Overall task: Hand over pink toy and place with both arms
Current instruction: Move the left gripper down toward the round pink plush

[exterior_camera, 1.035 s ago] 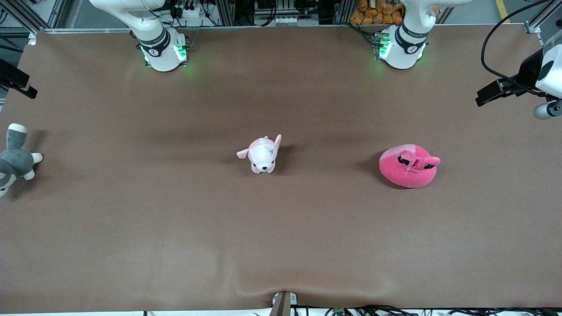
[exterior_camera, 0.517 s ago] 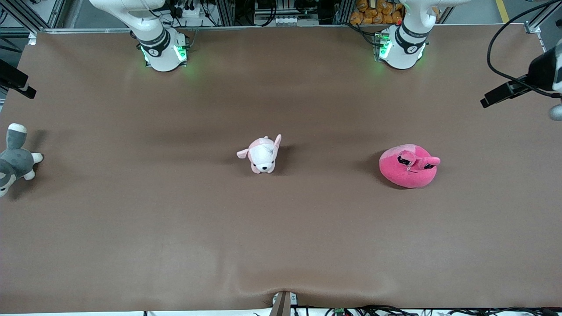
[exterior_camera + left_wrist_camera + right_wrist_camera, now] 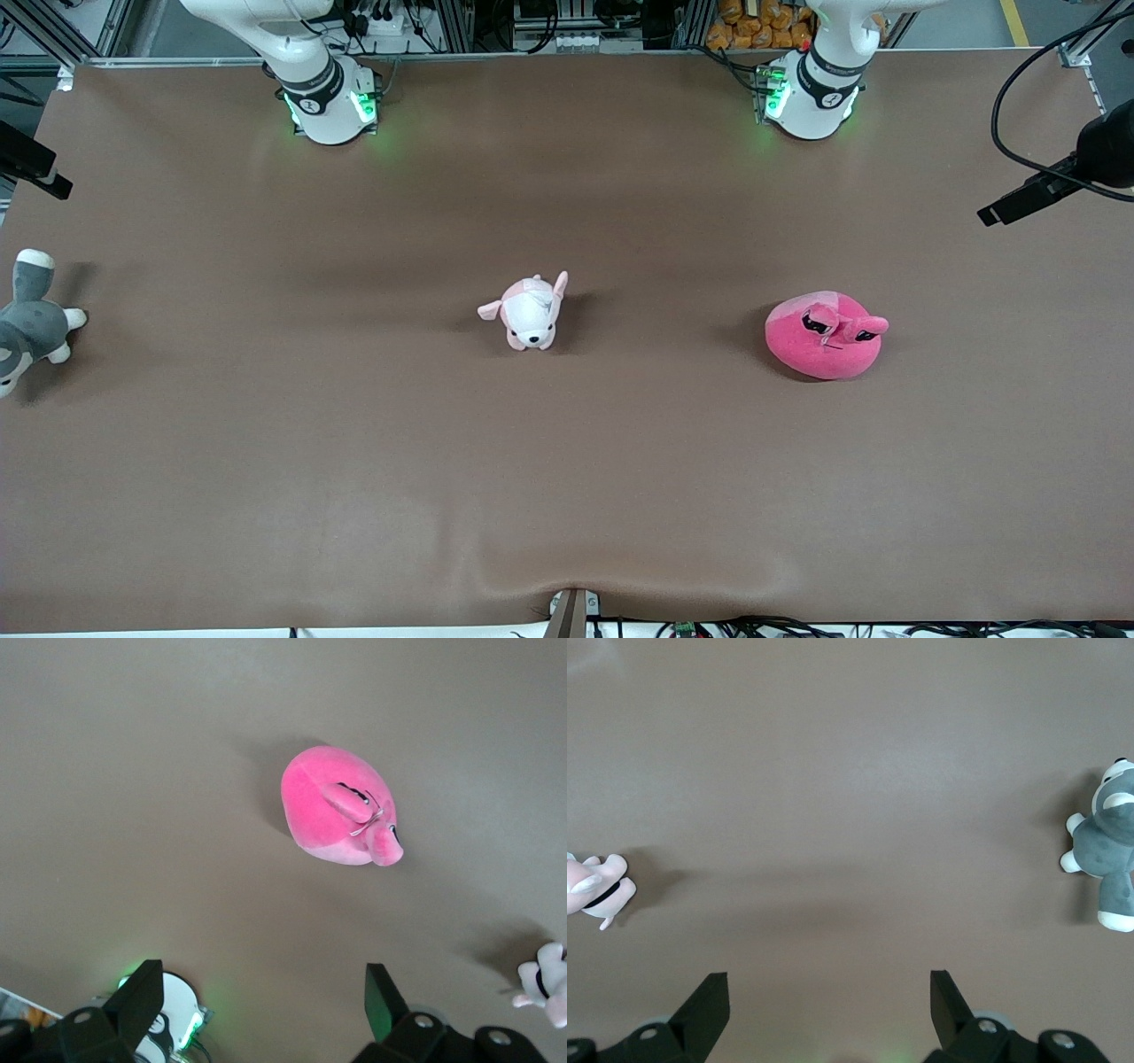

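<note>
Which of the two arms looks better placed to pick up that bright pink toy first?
Probably the left. The pink toy lies toward its end of the table, and the open left gripper hangs above it. The right gripper is nowhere near.

Left gripper (image 3: 257, 1001) raised high above the table, fingers spread wide, right gripper (image 3: 824, 1001) likewise aloft, fingers apart, both empty

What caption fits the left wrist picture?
Open left tool high over the pink toy lying on the brown table.
</note>
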